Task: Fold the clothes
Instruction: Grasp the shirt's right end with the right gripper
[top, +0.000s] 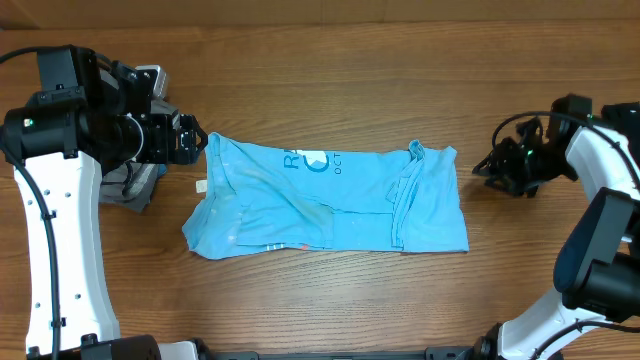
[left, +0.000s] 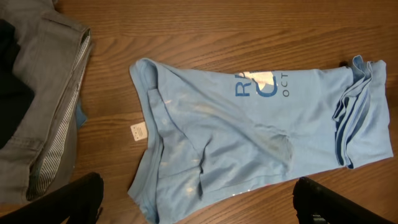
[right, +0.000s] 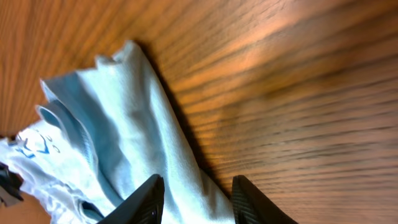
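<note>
Brown wood-grain table (top: 350, 60), warm sheen of light.

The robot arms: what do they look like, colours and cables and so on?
The left arm and right arm have white tube-like links with bulky black joints. Thin black cables loop along them. A small green light shows on the right arm. The left gripper and right gripper are black, with flat dark fingers.

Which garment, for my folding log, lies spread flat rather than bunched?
The sky-blue T-shirt with lettering, laid out flat at mid-table; the grey garment lies bunched in a heap beside it.
</note>
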